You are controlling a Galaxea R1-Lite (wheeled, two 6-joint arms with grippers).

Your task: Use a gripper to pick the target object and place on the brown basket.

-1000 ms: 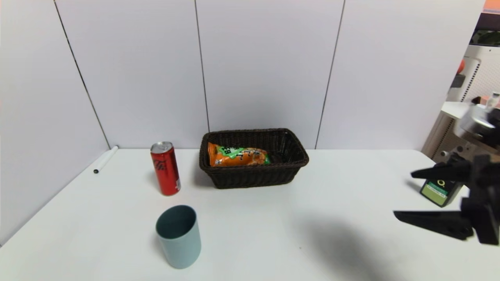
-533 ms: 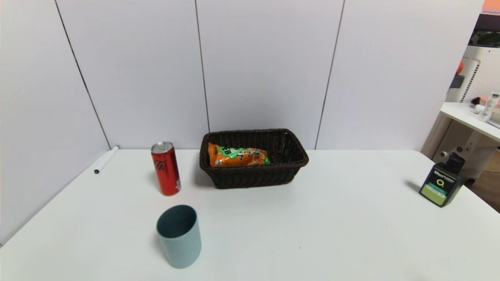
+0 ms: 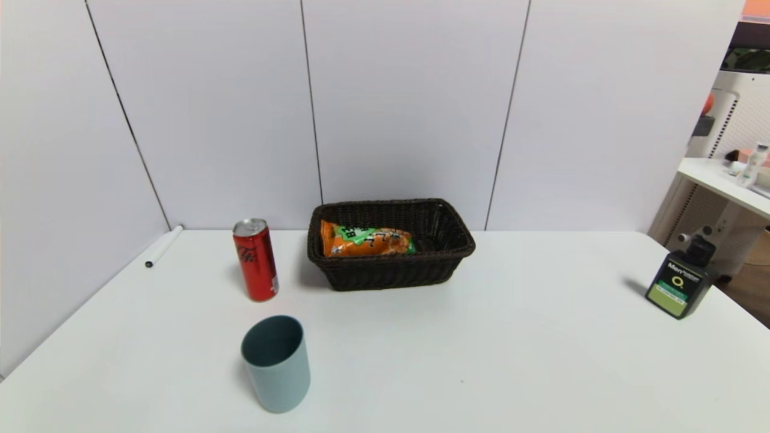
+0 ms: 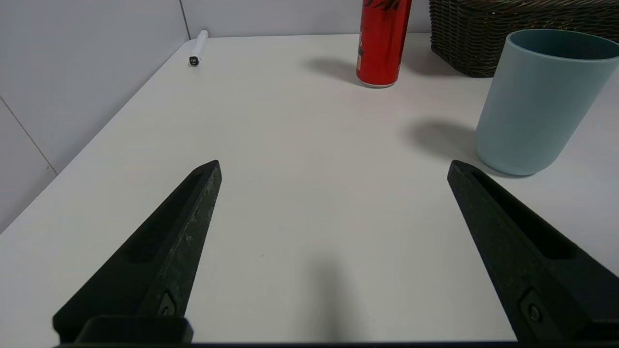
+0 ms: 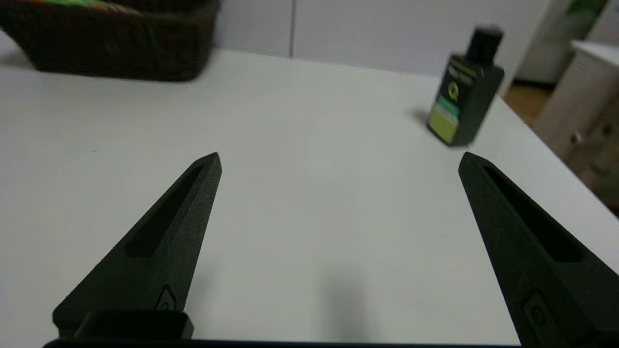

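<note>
1. The right gripper (image 5: 338,159) sits low over the bare white table (image 3: 511,361), its two black fingers (image 5: 159,251) spread wide with nothing between them. It is out of the head view.
2. The left gripper (image 4: 333,164) is likewise low over the table near the robot, fingers (image 4: 164,256) spread wide and empty; the grey-blue cup (image 4: 537,101) stands just beside one fingertip.
3. Farther out from the left gripper stand the red can (image 3: 255,260) and, by the wall, a white marker (image 3: 162,245).
4. Out from the right gripper a dark bottle with a green label (image 3: 680,287) stands near the table's right edge.
5. The orange snack bag (image 3: 366,240) lies inside the brown basket (image 3: 391,273), against its left and back part, so the task looks finished.
6. Risks, as I judge them: a careless swing of the left arm could tip the cup or can; a sweep of the right arm could knock the bottle off the edge. Reaching into the basket again could drag the bag out or shove the light basket.
</note>
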